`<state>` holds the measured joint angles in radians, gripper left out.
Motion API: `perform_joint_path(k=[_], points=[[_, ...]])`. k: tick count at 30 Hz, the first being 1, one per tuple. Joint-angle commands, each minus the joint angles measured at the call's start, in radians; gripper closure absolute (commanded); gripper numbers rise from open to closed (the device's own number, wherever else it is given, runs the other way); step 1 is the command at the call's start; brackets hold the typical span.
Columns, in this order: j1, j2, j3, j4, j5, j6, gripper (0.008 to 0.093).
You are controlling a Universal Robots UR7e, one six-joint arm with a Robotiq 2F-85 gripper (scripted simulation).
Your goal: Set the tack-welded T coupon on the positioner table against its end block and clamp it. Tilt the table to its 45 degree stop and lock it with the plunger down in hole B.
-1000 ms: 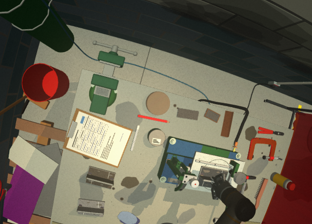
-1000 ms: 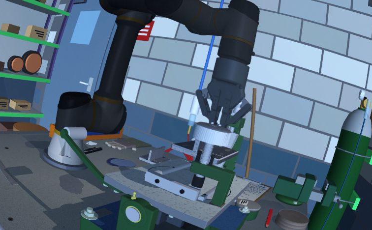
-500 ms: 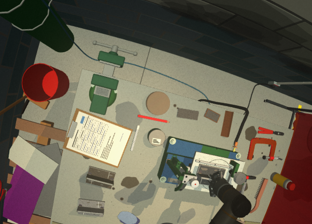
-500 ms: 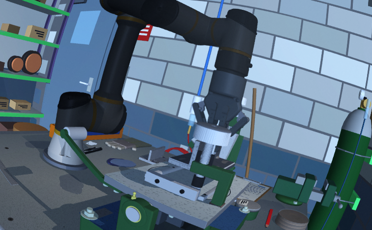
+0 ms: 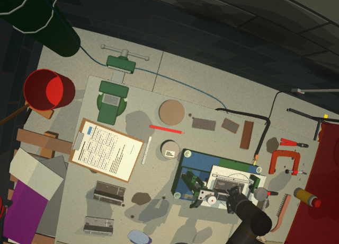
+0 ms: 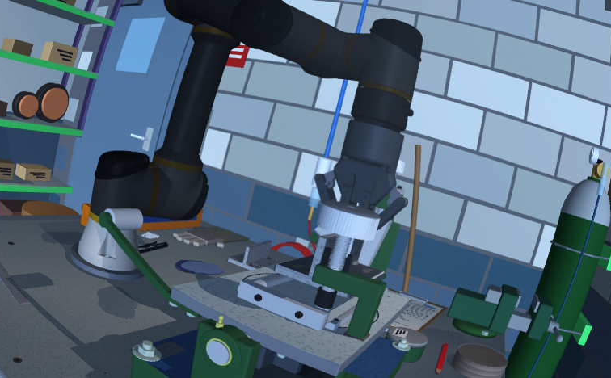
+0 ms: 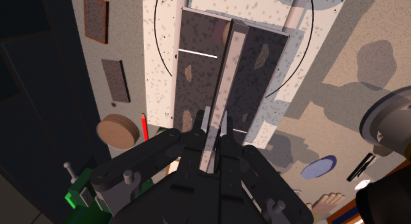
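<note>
My gripper grips the T coupon, its fingers closed on the upright web at the near end, as the wrist camera shows. The dark coupon sits over the pale positioner table, low on it, behind the green screw clamp with its white knurled knob. Whether the coupon touches the table or the end block I cannot tell. The table lies close to level on its green and blue base. A long green lever slants off the base's left side.
A clipboard lies left of the positioner, beyond it a green bench vise and a red bucket. A red C-clamp, pliers and a wire brush lie to the right. A green gas cylinder stands at the bench end.
</note>
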<state>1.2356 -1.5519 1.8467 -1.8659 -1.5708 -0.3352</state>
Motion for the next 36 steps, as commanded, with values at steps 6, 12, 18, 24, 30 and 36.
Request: perform_joint_path(k=[6,12,18,24,30,36], points=[[0.0,0.0,0.006,-0.02,-0.001,0.0,0.0934],[0.0,0.004,0.017,-0.036,-0.001,0.0,0.0934],[0.0,0.008,0.026,-0.048,-0.001,0.0,0.0934],[0.0,0.01,0.03,-0.054,-0.001,0.0,0.0934],[0.0,0.01,0.031,-0.055,-0.001,0.0,0.0934],[0.0,0.01,0.031,-0.055,-0.001,0.0,0.0934]])
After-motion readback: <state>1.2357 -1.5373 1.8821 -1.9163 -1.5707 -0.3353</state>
